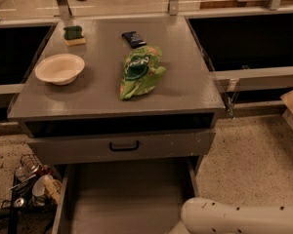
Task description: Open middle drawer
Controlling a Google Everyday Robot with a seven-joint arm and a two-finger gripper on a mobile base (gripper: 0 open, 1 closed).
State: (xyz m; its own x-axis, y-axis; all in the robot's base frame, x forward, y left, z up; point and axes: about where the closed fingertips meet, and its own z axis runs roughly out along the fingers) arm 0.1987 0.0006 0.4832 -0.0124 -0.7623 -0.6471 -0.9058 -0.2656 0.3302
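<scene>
One white arm segment shows at bottom right, low in front of the unit. The hand is out of frame past the bottom edge, so cannot tell if it is clenched or released. The middle drawer sits right under the counter, below a dark gap. Its grey front panel faces the camera with the black loop handle at centre, and none of its inside shows. Below it, the bottom drawer is pulled out with its grey floor showing. On the counter: white bowl at left, green-and-yellow sponge behind it, dark packet at back centre, green bag just in front of the packet. Wire basket of dishes on the floor at left.
</scene>
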